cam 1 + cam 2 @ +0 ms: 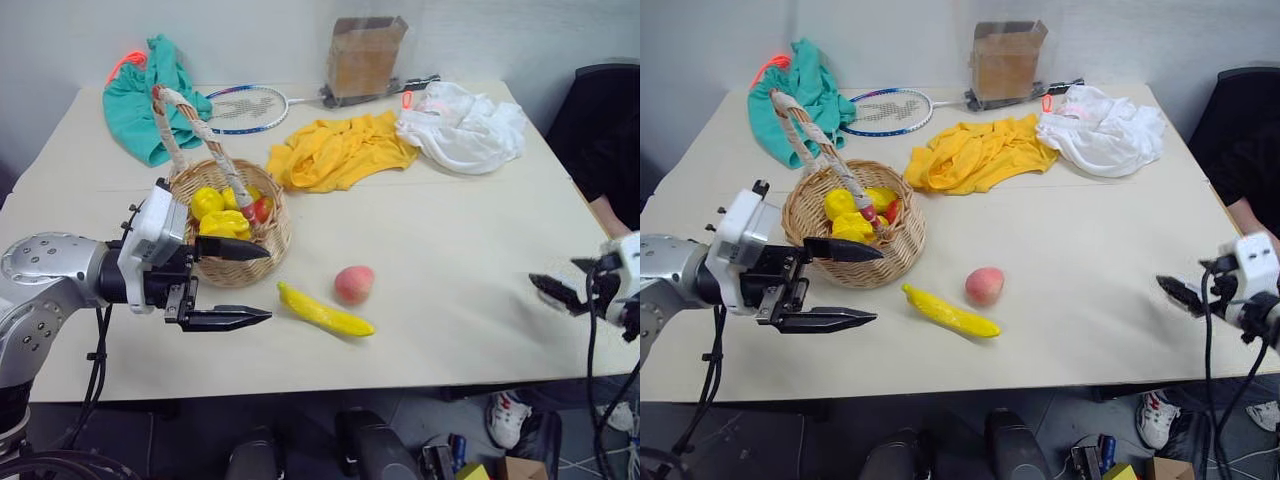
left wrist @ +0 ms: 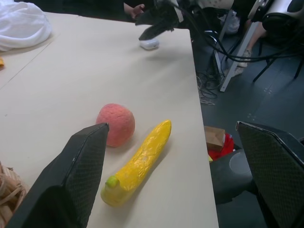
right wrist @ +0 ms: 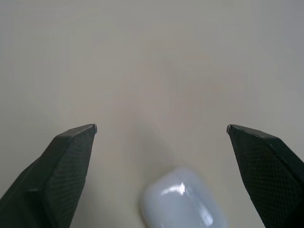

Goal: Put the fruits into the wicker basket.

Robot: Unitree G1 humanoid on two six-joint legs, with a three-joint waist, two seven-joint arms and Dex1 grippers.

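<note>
Pale beige table (image 1: 450, 260) carrying every item, listed by descending size. Yellow cloth (image 1: 340, 150), white cloth (image 1: 460, 128) and teal cloth (image 1: 145, 100) lie at the far side, well beyond both pincers, with a badminton racket (image 1: 250, 108) and a brown paper bag (image 1: 365, 55).

Wicker basket (image 1: 260, 255): round, woven, tall corded handle, holding yellow items and one red item. It sits directly behind the left gripper (image 1: 255, 283), whose upper finger overlaps its near rim in the head views; contact cannot be judged.

Left gripper: released, fingers spread wide, empty, pointing toward the fruits.

Banana (image 1: 325, 311): yellow with a greenish tip, lying flat on the table just ahead of the left gripper, its greenish tip nearest the fingers.

Peach (image 1: 354, 284): pink-red, resting on the table just beyond the banana and close beside it, outside the basket.

Right gripper (image 1: 555, 292): released, fingers apart, empty, at the table's right edge, well apart from both fruits.

Small white case (image 3: 183, 202): on the table, between and below the right gripper's fingers.
</note>
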